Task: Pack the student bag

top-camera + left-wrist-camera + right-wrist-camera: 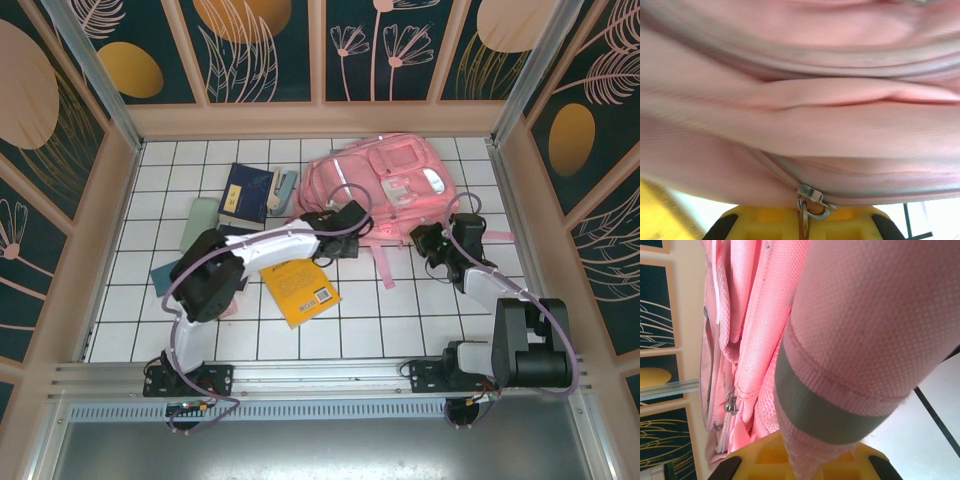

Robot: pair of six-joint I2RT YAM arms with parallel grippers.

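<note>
The student bag [390,185] is seen from above lying flat at the back of the tiled counter [400,320], with the left gripper [345,222] at its near edge and the right gripper [438,245] at its right side.

In the left wrist view a zipper pull [809,202] hangs at the jaws. Whether it is clamped cannot be told, and it could slip out of a weak hold.

In the right wrist view a strap [855,340] is pinched between the jaws. A hard pull there could drag the bag rather than brace it.
</note>
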